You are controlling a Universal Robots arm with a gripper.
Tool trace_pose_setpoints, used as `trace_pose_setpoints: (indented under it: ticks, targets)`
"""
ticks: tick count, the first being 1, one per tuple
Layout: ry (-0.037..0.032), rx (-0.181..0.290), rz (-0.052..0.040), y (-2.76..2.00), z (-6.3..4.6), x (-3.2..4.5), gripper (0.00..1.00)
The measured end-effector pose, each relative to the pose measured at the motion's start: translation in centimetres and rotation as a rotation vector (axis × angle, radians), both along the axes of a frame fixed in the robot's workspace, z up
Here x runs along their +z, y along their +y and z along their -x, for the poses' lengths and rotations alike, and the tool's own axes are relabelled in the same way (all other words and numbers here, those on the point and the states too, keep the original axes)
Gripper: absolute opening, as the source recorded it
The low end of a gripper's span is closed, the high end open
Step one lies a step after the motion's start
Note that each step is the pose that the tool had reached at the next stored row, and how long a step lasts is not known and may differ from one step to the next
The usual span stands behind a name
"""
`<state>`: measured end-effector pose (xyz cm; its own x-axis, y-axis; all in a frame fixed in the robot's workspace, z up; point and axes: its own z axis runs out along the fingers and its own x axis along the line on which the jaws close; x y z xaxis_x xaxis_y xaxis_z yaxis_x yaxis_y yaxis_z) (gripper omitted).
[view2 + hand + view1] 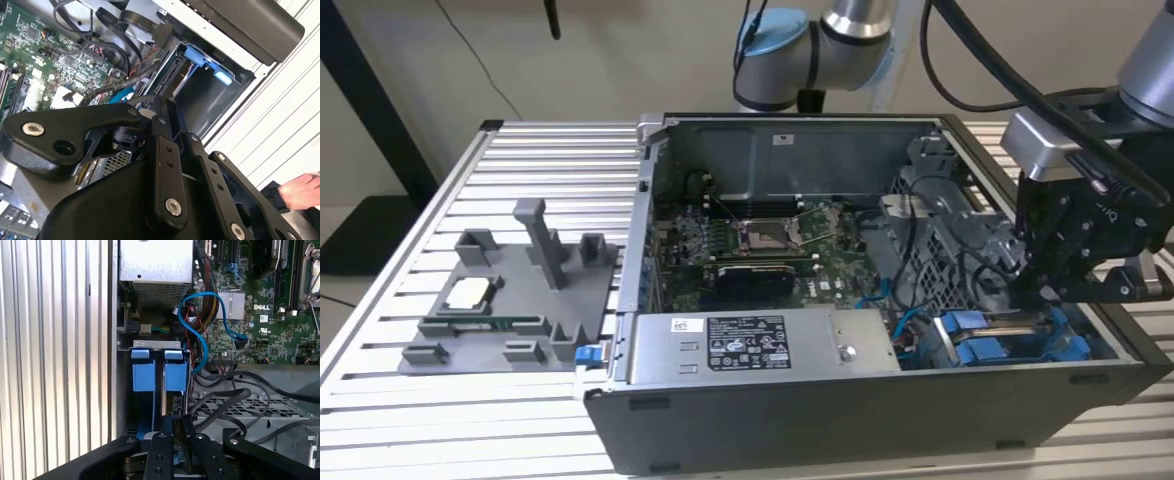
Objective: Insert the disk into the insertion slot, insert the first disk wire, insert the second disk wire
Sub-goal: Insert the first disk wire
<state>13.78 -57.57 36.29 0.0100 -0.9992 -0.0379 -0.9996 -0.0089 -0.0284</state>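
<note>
A: What can be said of the jaws?

B: The gripper (176, 422) is placed inside the open case (854, 420), at the drive bay. The jaws are nearly closed, and whether anything is held cannot be told.

A: And where is the disk found?

B: The disk (175, 376) is seated on edge in the bay slot, just beyond the gripper, clipped in its blue carrier. Black wires (227, 397) are draped beside it.

A: How is it likely to handle?

B: It is judged stiff, dense for its bulk and easily harmed by knocks. It is best taken by the carrier's edges, not by the label face.

A: What is offered by one view and not by another?

B: In the exterior view the worktop (400, 420), a grey fixture (507, 300) and the power supply box (747, 345) are taken in. In the first wrist view a blue cable (199, 293) is traced towards the motherboard (270, 315). In the second wrist view a person's hand (300, 192) is caught outside the case.
</note>
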Motion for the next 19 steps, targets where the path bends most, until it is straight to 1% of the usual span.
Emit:
trace_pose_setpoints:
  ticks: [4,9,14,19]
  targets:
    - [-0.0003,0.000,-0.0015,0.00,0.0,-0.23,0.19]
    - [-0.0003,0.000,-0.0022,0.03,-0.3,-0.62,0.19]
    - [-0.0003,0.000,-0.0098,0.37,-0.9,-1.23,0.19]
    - [-0.0003,0.000,-0.0126,0.78,-1.6,-1.76,0.19]
